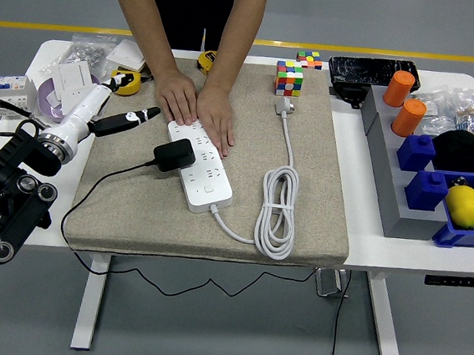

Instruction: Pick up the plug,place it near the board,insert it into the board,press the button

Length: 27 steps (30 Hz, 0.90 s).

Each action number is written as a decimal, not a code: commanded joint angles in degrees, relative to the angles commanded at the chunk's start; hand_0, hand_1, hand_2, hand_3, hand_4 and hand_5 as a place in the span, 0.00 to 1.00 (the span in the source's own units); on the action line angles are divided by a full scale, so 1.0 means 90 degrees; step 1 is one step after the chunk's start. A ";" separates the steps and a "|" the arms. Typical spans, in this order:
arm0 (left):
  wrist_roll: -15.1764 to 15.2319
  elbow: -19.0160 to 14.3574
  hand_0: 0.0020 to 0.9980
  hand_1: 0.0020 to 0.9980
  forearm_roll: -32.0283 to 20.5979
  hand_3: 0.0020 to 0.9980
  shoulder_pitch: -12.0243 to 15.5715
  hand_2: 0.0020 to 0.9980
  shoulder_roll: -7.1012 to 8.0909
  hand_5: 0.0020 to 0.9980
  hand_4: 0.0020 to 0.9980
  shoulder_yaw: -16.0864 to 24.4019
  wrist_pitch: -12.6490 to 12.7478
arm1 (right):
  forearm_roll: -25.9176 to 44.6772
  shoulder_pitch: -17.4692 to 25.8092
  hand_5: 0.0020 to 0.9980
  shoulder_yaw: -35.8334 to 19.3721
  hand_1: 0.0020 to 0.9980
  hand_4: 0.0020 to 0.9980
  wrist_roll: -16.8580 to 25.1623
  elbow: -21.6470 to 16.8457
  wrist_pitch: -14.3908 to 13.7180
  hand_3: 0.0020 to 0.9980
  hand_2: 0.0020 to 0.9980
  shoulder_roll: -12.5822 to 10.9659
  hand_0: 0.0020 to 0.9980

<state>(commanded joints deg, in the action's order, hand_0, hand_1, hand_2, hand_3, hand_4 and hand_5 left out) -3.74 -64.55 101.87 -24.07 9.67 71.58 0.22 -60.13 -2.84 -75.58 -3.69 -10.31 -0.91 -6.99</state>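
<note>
- My left arm (8,197) enters from the lower left corner and reaches over the table (36,167) toward the mat (133,209).
- My left hand (113,115) hangs above the mat's left edge, fingers extended and pointing right, holding nothing.
- My fingertips (151,112) are near the person's hands but not touching them.
- The plug (174,155) is black; it sits on the left side of the board (200,166), apparently seated in a socket, though I cannot confirm full insertion.
- The plug's black cable (93,193) runs left across the mat and off its front edge.
- The board is white and lies diagonally at mid-mat.
- Both of the person's hands (198,107) rest flat on the board's far end.
- The board's white cord (276,206) lies coiled to the right.
- A colour cube (288,78) stands at the mat's far edge.
- My right hand is out of view.
</note>
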 joint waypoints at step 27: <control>0.0127 0.1748 0.73 0.75 0.0781 0.71 -0.0990 0.69 -0.0422 0.41 1.00 -0.1639 0.0486 | 0.0031 -0.0035 0.78 0.0025 0.71 1.00 0.0002 0.0000 -0.0004 0.67 0.70 -0.0005 0.79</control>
<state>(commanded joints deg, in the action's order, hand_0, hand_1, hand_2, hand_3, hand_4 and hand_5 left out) -2.59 -48.81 108.90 -32.98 5.87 56.83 4.60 -59.85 -3.16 -75.36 -3.67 -10.31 -0.95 -7.04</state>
